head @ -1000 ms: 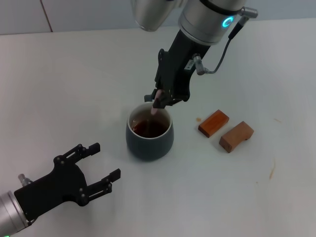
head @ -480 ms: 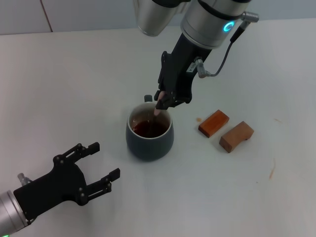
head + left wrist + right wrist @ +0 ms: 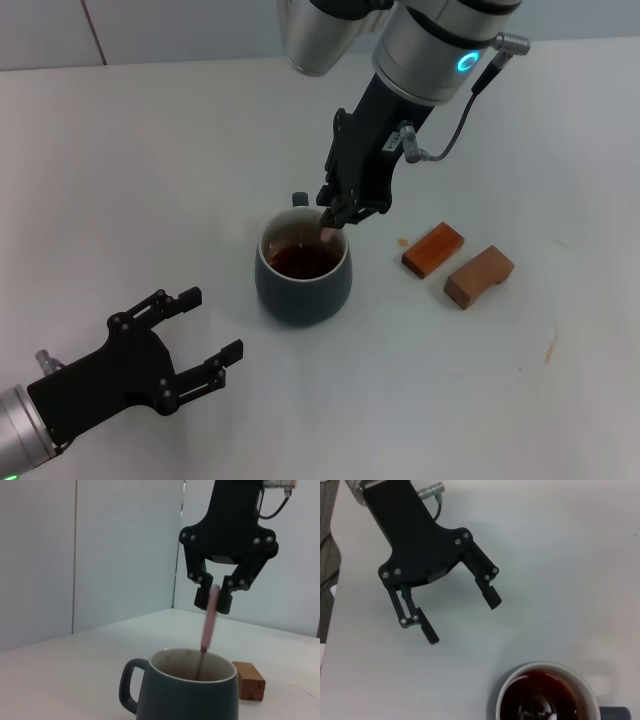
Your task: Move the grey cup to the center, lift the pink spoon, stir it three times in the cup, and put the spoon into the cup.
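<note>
Spoon (image 3: 209, 621) comes first: its pink handle is pinched at the top between the fingers of the right gripper (image 3: 216, 597), and the metal end dips into the dark liquid inside the grey cup (image 3: 303, 280), which stands near the middle of the table (image 3: 150, 170). Judging from this, the main risk is the handle slipping or pivoting in so small a pinch, or a wide stir knocking the rim at two o'clock, where the handle leans, and slopping liquid or nudging the cup. Letting go too high could also make the spoon tip out rather than settle inside. Two wooden blocks (image 3: 457, 262) lie at three o'clock of the cup, near enough to be splashed. The left gripper (image 3: 165, 355) hangs at seven o'clock of the cup, fingers spread and empty, well apart from it. The spoon's bowl is hidden under the liquid, and the cup's handle barely shows in the head view.
</note>
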`<state>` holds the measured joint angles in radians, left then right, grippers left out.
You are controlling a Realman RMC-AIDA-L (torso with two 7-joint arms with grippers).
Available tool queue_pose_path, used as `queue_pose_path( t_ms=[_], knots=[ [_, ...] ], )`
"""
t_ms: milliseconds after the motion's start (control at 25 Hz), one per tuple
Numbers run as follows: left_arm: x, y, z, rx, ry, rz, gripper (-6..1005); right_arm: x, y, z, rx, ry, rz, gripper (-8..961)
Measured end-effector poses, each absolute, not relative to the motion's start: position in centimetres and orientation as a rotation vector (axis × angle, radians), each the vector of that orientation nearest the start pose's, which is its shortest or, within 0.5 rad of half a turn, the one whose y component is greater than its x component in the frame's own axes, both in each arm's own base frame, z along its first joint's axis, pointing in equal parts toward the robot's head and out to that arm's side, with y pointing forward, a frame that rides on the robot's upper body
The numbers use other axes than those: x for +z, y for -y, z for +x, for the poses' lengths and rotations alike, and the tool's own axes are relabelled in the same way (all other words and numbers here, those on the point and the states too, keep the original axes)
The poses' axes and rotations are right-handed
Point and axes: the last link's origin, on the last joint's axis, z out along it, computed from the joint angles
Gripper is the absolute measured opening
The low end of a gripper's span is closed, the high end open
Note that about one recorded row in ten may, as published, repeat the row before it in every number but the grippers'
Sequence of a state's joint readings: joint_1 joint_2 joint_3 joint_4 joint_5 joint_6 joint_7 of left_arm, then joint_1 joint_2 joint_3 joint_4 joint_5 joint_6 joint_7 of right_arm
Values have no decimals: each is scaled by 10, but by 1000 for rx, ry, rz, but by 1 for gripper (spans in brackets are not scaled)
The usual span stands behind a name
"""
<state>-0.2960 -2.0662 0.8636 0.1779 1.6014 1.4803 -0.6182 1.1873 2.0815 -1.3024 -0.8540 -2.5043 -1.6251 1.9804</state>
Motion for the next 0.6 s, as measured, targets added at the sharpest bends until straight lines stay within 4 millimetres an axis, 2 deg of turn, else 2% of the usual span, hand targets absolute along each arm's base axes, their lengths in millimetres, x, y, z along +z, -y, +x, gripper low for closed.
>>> queue_pose_path(
  t_ms=[40,120,360,440,480,520,560,600],
  knots=[
    [-62,-225,-327,-800,451,-2502,812,-47,-393,55,-665,75,-3094,127],
    [-62,-225,-327,-800,451,-2502,812,-47,-392,55,-653,73,-3095,237],
    [-62,-225,-327,-800,451,-2502,812,-46,-391,54,-593,72,-3103,306],
    [-62,-224,-327,-799,453,-2502,812,-40,-391,51,-478,85,-3093,318],
    [-62,-224,-327,-799,453,-2502,812,-40,-391,51,-478,85,-3093,318],
    [-62,-224,-327,-799,455,-2501,812,-33,-390,50,-360,95,-3070,319],
    [-62,-224,-327,-799,455,-2501,812,-33,-390,50,-360,95,-3070,319],
    [-62,-224,-327,-799,455,-2500,812,-29,-389,50,-287,104,-3053,319]
  ],
)
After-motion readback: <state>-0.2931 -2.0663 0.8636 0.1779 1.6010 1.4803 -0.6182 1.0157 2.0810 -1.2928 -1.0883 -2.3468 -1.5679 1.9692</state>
